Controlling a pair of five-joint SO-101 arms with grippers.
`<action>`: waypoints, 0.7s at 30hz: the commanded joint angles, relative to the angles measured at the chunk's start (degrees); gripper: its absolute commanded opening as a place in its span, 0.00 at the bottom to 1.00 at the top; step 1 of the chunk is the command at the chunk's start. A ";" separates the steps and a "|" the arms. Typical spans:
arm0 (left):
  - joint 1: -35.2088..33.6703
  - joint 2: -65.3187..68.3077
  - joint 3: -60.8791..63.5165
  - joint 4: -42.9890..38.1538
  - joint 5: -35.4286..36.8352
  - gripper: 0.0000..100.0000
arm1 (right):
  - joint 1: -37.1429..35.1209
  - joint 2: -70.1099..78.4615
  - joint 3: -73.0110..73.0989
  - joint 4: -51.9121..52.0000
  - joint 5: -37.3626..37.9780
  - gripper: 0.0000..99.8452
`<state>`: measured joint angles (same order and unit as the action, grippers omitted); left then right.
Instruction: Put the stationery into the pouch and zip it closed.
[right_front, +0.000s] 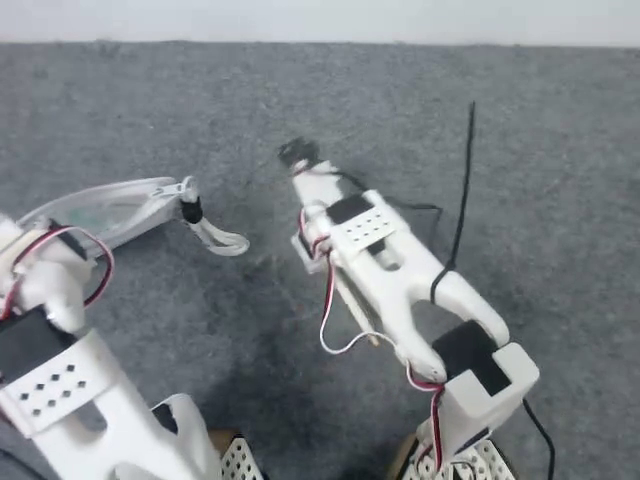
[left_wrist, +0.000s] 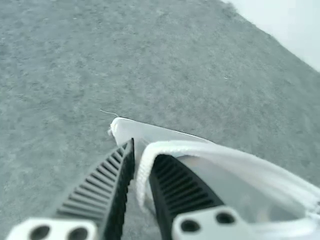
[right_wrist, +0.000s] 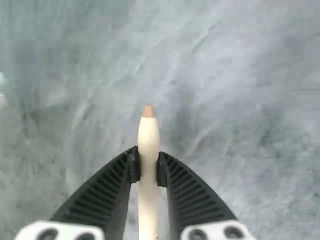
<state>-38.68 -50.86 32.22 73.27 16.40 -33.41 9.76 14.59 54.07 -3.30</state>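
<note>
High view: two white arms stand side by side over a grey, carpet-textured bench (right_front: 520, 130). The translucent white pouch (right_front: 120, 205) is held up at the left of the bench, in front of the left arm. Its wrist strap (right_front: 215, 237) trails as a loop toward the middle. A thin black cable (right_front: 462, 200) runs along the right arm.

Left wrist view: the left end effector (left_wrist: 142, 150) is pressed together on the pouch, its two black ribbed fingers (left_wrist: 170, 180) pinching the thick white band along the pouch's rim. The band passes between the fingers and runs on past one of them, with the clear body of the pouch alongside it. One pale corner of the pouch points out just beyond the fingertips, over the grey bench. The pouch is raised at the gripped rim; whether all of it is off the bench cannot be told.

Right wrist view: the right end effector (right_wrist: 147, 154) is closed on a cream-coloured pencil (right_wrist: 148, 127). The shaft is clamped between the fingertips, in line with the fingers. Its brownish tip sticks out past the fingertips, above the bench.

In the high view the right end effector sits near the middle of the bench, apart from the pouch. The strap loop lies between the two.
</note>
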 joint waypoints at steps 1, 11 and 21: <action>4.57 0.09 -3.91 0.88 1.32 0.01 | 2.42 -4.88 -4.84 -1.45 -3.78 0.01; 18.20 0.09 -6.90 1.93 1.14 0.01 | 7.60 -4.97 -5.36 -10.07 -11.96 0.01; 23.82 0.44 -7.69 4.66 0.53 0.01 | 12.09 -6.37 -5.45 -13.58 -17.23 0.01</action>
<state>-15.30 -50.68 27.38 78.02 16.48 -22.68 9.76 12.75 41.23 -19.47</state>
